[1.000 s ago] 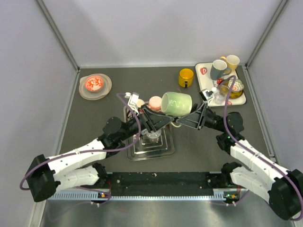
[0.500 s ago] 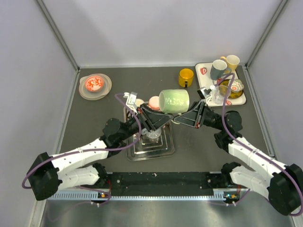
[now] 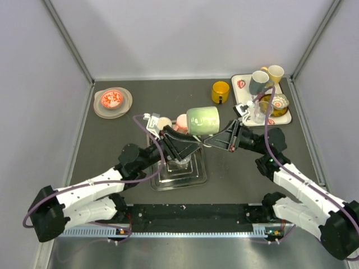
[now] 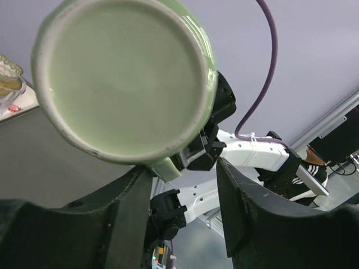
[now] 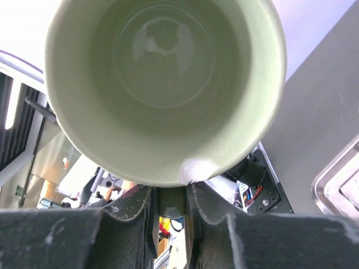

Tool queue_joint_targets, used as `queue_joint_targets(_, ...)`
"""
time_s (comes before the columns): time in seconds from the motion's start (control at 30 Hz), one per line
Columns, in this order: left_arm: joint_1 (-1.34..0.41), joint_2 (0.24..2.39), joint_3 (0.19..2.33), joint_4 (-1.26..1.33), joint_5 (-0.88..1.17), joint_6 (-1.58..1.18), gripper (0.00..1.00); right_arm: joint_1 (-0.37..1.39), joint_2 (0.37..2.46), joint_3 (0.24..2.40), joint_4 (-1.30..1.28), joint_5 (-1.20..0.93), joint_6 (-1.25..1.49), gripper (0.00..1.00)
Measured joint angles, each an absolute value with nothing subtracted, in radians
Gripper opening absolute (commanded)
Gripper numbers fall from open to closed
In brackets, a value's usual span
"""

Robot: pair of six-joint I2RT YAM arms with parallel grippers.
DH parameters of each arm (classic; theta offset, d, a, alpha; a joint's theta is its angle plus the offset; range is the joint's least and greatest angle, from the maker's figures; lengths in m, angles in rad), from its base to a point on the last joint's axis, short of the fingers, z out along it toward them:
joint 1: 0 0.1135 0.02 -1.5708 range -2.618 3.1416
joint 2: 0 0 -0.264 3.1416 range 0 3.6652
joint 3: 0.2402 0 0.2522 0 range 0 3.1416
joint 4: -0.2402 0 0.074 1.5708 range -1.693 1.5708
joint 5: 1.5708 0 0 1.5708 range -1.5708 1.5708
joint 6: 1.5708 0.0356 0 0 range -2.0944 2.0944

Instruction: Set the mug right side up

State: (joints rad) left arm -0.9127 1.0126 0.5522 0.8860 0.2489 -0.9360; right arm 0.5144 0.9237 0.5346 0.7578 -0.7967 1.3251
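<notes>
mug (image 3: pixel 203 120): empty, on its side in the air, handle pinched between your right fingers (image 5: pixel 129 224) | left fingers (image 4: pixel 130 216): spread apart just below its base, gripping nothing | left arm (image 3: pixel 92 182) and right arm (image 3: pixel 294 179) stretch inward, meeting above the worktop (image 3: pixel 101 134)

Two arms stand here, a left arm (image 3: pixel 92 185) and a right arm (image 3: pixel 297 182). I count four mugs plainly: a green mug (image 3: pixel 203 120), a yellow mug (image 3: pixel 220 91), a grey mug (image 3: pixel 259 82) and a cream mug (image 3: pixel 275 73). There are two trays, a white tray (image 3: pixel 280 120) and a metal tray (image 3: pixel 190 179), and one plate (image 3: pixel 126 103).
</notes>
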Motion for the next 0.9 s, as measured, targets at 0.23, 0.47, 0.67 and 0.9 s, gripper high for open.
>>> queue_joint_targets(0.23, -0.914, 0.848, 0.535, 0.680, 0.183, -0.854, 0.70, 0.515, 0.883, 0.653, 0.418, -0.755, 1.155, 0.00)
queue_joint_targets(0.47, -0.902, 0.555, 0.525, 0.343, -0.081, -0.792, 0.71, 0.515, 1.031, 1.183, -0.324, -0.437, 0.723, 0.00)
queue_joint_targets(0.67, -0.900, 0.447, 0.521, 0.086, -0.262, -0.771, 0.70, 0.517, 1.364, 1.526, -0.589, -0.089, 0.498, 0.00)
queue_joint_targets(0.9, -0.900, 0.441, 0.522, -0.097, -0.376, -0.735, 0.68, 0.520, 1.717, 1.711, -0.760, 0.064, 0.390, 0.00)
